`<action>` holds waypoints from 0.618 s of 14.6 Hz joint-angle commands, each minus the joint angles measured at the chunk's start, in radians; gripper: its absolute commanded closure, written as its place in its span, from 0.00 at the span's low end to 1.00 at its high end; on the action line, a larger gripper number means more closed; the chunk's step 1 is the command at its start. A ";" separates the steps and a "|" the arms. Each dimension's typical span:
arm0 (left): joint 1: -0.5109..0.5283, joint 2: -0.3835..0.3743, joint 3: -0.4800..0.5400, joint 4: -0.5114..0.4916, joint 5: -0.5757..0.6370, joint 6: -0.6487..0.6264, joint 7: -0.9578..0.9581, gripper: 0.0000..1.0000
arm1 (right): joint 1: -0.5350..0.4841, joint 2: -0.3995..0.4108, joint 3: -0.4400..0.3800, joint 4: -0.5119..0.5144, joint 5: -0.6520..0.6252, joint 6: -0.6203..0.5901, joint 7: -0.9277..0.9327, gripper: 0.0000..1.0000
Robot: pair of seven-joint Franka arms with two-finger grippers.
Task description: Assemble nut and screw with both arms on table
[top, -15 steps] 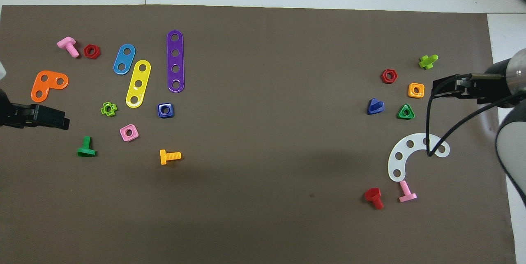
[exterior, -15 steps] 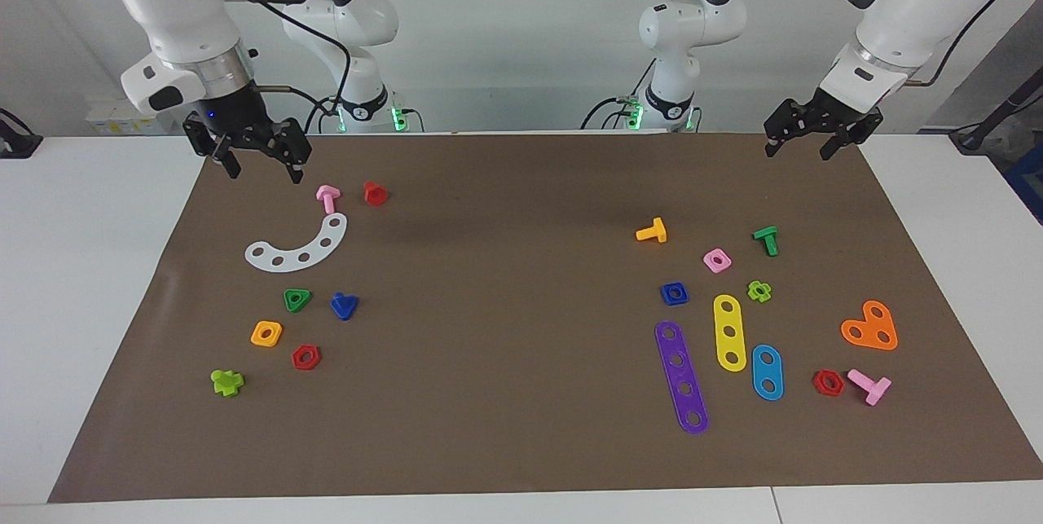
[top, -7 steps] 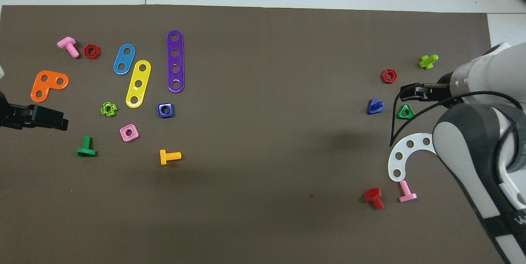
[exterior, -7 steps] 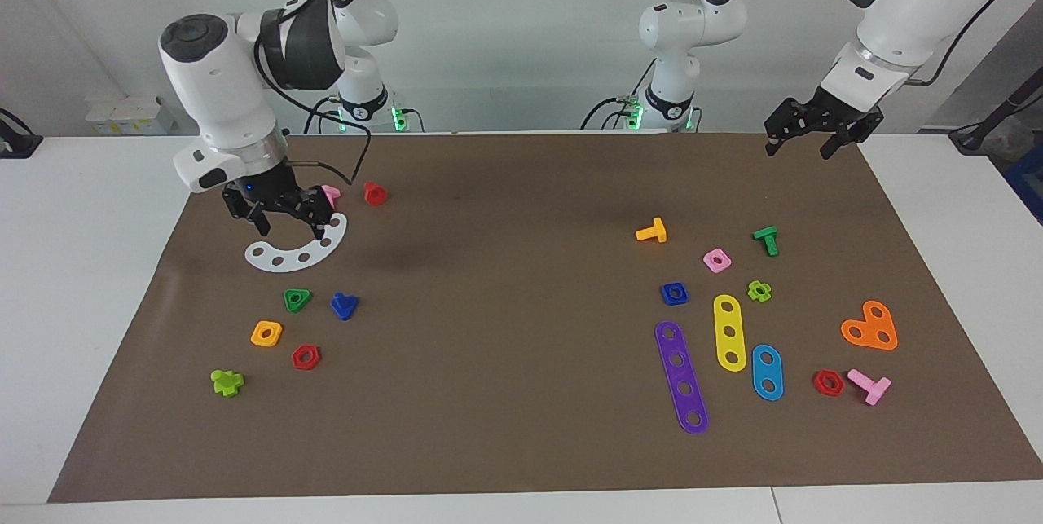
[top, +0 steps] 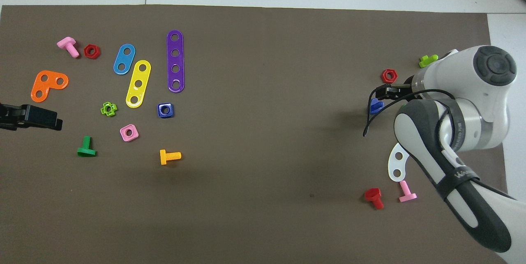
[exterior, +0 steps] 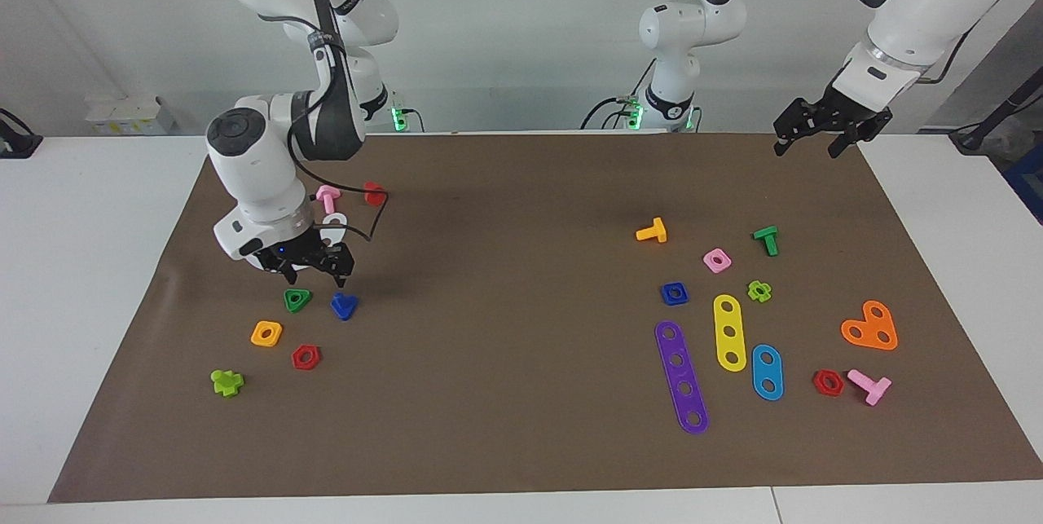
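The dark-blue screw (exterior: 344,306) lies on the brown mat (exterior: 505,279) toward the right arm's end, beside a green triangular nut (exterior: 297,300). My right gripper (exterior: 315,270) is open and hangs low just above these two; in the overhead view the right gripper (top: 382,93) partly covers the screw (top: 374,107). The dark-blue square nut (exterior: 674,293) lies toward the left arm's end, and it also shows in the overhead view (top: 165,110). My left gripper (exterior: 807,145) is open and empty, raised over the mat's left end; it also shows in the overhead view (top: 49,118).
Around the screw lie an orange square nut (exterior: 266,333), a red hex nut (exterior: 305,357), a lime piece (exterior: 227,382), a white curved strip (top: 396,165), a pink bolt (exterior: 327,196) and a red bolt (exterior: 374,193). Around the blue nut lie a purple strip (exterior: 681,377), a yellow strip (exterior: 729,332) and a pink nut (exterior: 717,261).
My right arm has swung down from high above the mat to just over the green nut and blue screw. The left gripper has barely shifted.
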 commanded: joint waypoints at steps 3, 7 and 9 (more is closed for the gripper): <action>-0.033 -0.051 -0.013 -0.115 -0.001 0.090 0.004 0.01 | 0.005 0.043 0.002 -0.042 0.014 0.089 -0.012 0.17; -0.102 0.041 -0.011 -0.112 0.013 0.179 -0.112 0.09 | 0.023 0.071 0.002 -0.054 0.014 0.115 -0.011 0.26; -0.156 0.124 -0.011 -0.106 0.075 0.262 -0.220 0.10 | 0.023 0.080 0.000 -0.056 0.013 0.149 -0.021 0.34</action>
